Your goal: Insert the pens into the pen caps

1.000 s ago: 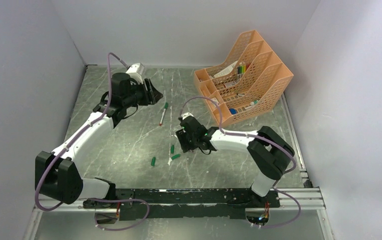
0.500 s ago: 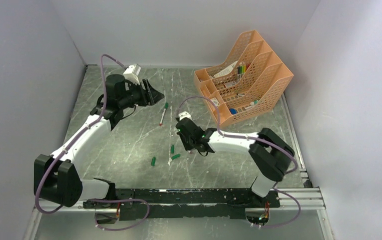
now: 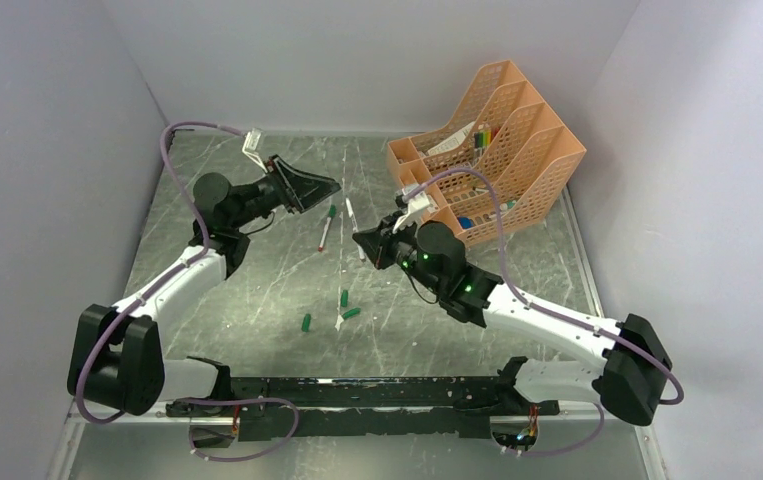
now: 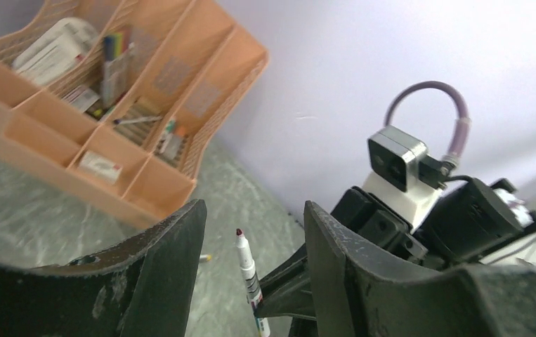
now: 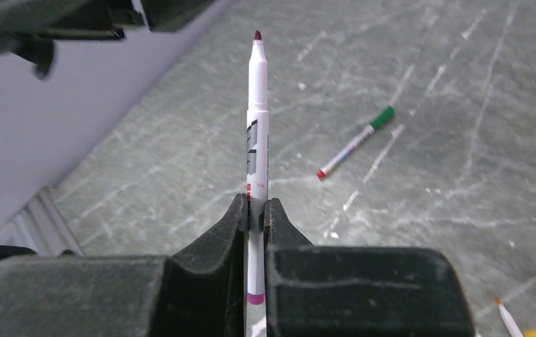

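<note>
White pen [image 3: 351, 215] sat clamped in the right gripper [image 3: 365, 243]. The jaws were pressed tight on the lower part of the barrel, with a little of the tail end poking out behind them. Its dark red tip pointed away from the wrist. The pen was held clear of the grey marbled table [image 3: 257, 280], over the middle-back area.

Left gripper [image 3: 329, 186] hung in the air just across from it. Its jaws were spread roughly halfway with nothing between them. In the left wrist view the held pen showed through the gap, but apart from both fingers [image 4: 159, 281].

A second pen [image 3: 325, 232] lay flat on the table between the two grippers. It had a green piece on the end toward the back wall and a red tip toward the arms.

Three green caps [image 3: 344, 297] lay loose on the table nearer the arm bases, close together, with a white scrap [image 3: 339, 322] among them.

An orange-tipped pen end [image 5: 507, 316] showed in the bottom corner of the right wrist view.

An orange file rack [image 3: 537, 170] stood at the back right of the table with mixed stationery in its slots.
</note>
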Controlling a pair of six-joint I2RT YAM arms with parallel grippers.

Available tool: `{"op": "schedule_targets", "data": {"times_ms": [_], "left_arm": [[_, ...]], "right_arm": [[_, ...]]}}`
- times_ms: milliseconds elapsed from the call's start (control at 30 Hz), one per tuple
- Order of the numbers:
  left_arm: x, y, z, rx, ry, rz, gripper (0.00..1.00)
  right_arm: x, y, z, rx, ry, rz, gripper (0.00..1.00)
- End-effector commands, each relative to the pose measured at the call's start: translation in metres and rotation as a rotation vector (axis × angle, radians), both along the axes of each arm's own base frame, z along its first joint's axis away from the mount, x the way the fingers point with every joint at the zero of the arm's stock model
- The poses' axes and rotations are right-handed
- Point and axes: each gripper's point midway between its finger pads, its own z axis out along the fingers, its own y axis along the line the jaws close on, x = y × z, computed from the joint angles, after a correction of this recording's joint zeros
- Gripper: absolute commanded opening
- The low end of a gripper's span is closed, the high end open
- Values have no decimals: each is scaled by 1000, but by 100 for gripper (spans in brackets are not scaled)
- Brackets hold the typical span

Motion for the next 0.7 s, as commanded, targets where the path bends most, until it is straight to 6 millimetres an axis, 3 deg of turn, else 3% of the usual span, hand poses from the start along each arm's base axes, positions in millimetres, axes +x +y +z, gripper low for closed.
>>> {"op": "schedule_targets", "data": {"times_ms": [0,200,467,533,667], "left_arm": [[-32,-6,39,-120,-154,-108,63],[-41,-26,35,-97,-155,-152,63],[-57,-44,33,-83,-178,-225,59],[-58,-45,30,-79,-174,-228,53],[-59,-45,30,-81,-173,-226,19]], "right_arm": [[-5,8,51,156,-105,53,0],[-8,16,86,201,-184,102,0],[-6,17,101,204,-224,102,0],[-5,17,104,208,-228,100,0],[-6,17,107,203,-233,103,0]]}}
